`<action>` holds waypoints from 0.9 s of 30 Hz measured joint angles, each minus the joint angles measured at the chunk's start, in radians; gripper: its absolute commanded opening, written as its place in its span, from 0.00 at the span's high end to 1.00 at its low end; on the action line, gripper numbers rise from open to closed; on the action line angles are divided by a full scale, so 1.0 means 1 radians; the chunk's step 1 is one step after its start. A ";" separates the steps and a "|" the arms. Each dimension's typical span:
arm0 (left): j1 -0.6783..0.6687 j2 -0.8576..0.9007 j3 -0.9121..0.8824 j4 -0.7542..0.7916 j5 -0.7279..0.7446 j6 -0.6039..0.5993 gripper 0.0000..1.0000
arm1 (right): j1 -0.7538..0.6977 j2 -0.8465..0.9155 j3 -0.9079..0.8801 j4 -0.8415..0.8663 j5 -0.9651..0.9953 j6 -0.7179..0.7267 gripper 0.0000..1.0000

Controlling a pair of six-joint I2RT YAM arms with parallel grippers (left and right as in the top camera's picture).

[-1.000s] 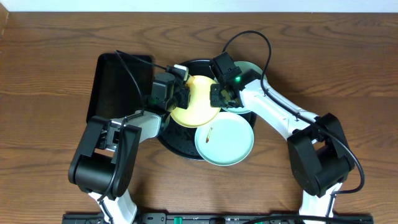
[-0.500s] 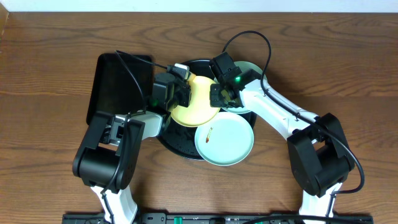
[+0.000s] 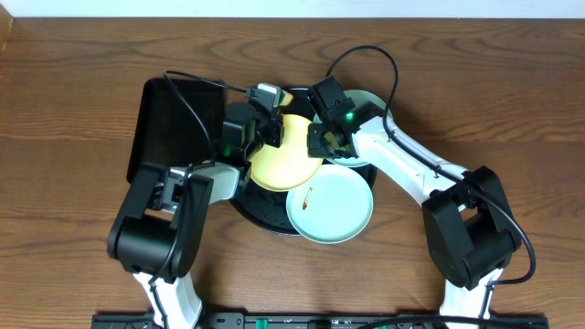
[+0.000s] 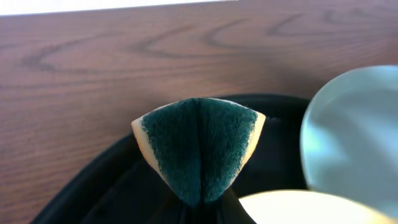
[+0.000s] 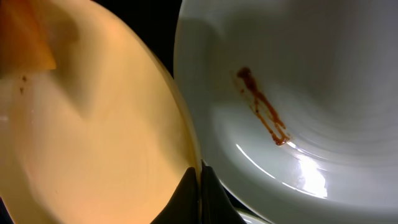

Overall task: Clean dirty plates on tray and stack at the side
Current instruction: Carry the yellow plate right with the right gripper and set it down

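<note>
The pale yellow plate [image 3: 283, 153] is tilted above the round black tray [image 3: 262, 217]. My right gripper [image 3: 315, 139] is shut on its right rim; in the right wrist view the fingers [image 5: 199, 180] pinch the yellow plate's [image 5: 93, 137] edge. My left gripper [image 3: 270, 102] is shut on a green-and-yellow sponge [image 4: 199, 146], held up at the plate's far-left edge. A mint-green plate [image 3: 331, 206] with a brown smear [image 5: 261, 109] lies at the tray's front right. The second mint-green plate [image 3: 367, 100] is partly hidden under my right arm.
A rectangular black tray [image 3: 174, 119] lies left of the round tray. The wooden table [image 3: 73, 183] extends on all sides. A black cable [image 3: 370, 55] loops above the right arm.
My left gripper has lifted the sponge up and toward the far edge of the yellow plate. The right gripper and the plates have stayed put.
</note>
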 measured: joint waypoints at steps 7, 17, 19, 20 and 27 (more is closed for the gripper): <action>0.028 -0.257 0.005 -0.121 0.017 -0.041 0.92 | 0.000 0.000 0.003 0.003 0.001 -0.042 0.98; 0.281 -0.606 0.022 -0.509 0.020 -0.178 0.92 | 0.000 0.000 0.205 -0.112 0.112 -0.168 0.99; 0.346 -0.635 0.025 -0.600 0.029 -0.207 0.92 | 0.002 0.000 0.263 -0.138 0.152 -0.206 0.98; 0.373 -0.644 0.026 -0.643 0.034 -0.215 0.92 | 0.005 0.000 0.290 -0.153 0.177 -0.227 0.99; 0.486 -0.648 0.026 -0.876 0.095 -0.250 0.92 | 0.099 0.000 0.439 -0.201 0.483 -0.434 0.98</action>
